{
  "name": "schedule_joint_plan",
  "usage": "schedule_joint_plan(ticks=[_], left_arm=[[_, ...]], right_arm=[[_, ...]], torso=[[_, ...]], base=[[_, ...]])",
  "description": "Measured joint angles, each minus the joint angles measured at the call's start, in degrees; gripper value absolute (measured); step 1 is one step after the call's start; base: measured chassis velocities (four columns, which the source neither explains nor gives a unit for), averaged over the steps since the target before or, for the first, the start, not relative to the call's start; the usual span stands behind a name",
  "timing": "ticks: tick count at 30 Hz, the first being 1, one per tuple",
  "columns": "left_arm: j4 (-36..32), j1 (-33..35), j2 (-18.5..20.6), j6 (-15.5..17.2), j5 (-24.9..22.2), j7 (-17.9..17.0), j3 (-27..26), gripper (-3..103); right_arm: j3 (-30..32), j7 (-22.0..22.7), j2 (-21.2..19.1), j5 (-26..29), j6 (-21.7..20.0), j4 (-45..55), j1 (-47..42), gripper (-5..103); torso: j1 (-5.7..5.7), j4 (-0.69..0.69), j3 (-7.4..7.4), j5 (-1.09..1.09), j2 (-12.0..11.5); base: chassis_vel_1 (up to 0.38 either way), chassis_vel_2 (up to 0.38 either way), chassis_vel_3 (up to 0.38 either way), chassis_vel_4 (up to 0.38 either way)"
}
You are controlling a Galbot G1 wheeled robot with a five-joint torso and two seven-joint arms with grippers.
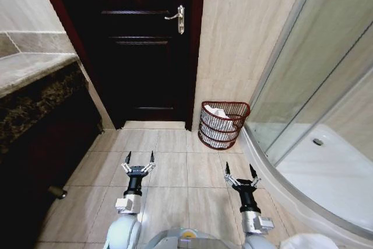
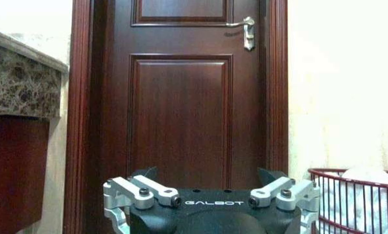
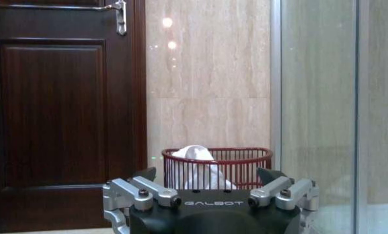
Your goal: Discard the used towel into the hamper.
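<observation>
Both hands (image 1: 139, 159) (image 1: 239, 170) splayed; slatted round hamper (image 1: 223, 124)

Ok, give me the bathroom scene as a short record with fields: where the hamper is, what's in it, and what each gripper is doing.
place: bathroom with tiled floor
hamper: on the floor against the wall, between the dark wooden door and the glass shower enclosure
towel: white cloth lying inside the hamper, poking above the rim
left gripper: open, holding nothing, above the floor in front of the door
right gripper: open, holding nothing, above the floor and short of the hamper
countertop: stone, on the robot's left
</observation>
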Motion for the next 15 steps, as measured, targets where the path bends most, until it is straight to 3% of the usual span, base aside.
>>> schedule_joint_plan(ticks=[15], left_arm=[[0.0,0.0,0.0,0.0,0.0,0.0,0.0,100]], right_arm=[[0.0,0.0,0.0,0.0,0.0,0.0,0.0,100]], torso=[[0.0,0.01,0.0,0.0,0.0]], base=[[-0.005,-0.008,-0.006,-0.004]])
